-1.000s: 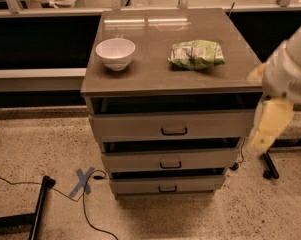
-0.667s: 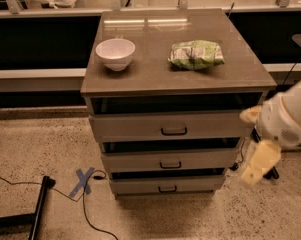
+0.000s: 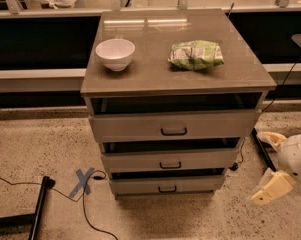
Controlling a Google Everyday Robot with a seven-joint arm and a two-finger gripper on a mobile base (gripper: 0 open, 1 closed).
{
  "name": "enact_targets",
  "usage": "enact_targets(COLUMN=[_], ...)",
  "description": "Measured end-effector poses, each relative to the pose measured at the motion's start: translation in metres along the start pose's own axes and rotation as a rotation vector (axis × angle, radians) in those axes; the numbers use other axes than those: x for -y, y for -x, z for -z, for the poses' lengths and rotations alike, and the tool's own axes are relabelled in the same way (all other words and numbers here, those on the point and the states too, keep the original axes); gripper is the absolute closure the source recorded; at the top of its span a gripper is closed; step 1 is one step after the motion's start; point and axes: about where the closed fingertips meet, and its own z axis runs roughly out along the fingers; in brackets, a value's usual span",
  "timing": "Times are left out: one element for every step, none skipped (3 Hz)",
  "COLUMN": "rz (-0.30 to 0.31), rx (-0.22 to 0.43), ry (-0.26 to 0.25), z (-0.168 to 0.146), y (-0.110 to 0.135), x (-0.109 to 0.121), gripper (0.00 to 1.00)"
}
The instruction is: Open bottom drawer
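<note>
The grey cabinet [image 3: 140, 79] has three drawers. The bottom drawer [image 3: 135, 186] is the lowest and shallowest front, with a small dark bar handle [image 3: 167, 188]. It sits about flush under the middle drawer [image 3: 135, 161], with a dark gap above it. The top drawer [image 3: 130, 126] is the tallest. My gripper [image 3: 258, 168] is low at the right edge, to the right of the cabinet at about the bottom drawer's height and apart from it. Its cream fingers [image 3: 271, 188] point left, spread open and empty.
A white bowl [image 3: 115, 53] and a green snack bag [image 3: 195, 54] lie on the cabinet top. Cables and a blue tape X [image 3: 82, 181] are on the speckled floor at left. A black stand leg [image 3: 37, 211] lies at the lower left. Dark counters run behind.
My gripper has dropped from beside the cabinet's top right corner to near the floor and shifted right, away from the cabinet. The drawers have not moved.
</note>
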Motion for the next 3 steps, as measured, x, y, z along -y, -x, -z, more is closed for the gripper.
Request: enact_targets(rz=[-0.019,-0.008,0.055], rx=[0.014,0.079,0.089], ry=[0.040,0.053,0.044], z=[-0.036,-0.090,-0.101], y=[-0.017,-0.051,-0.057], x=[0.012,0.014,0.018], gripper=[0.00,0.00,0.00])
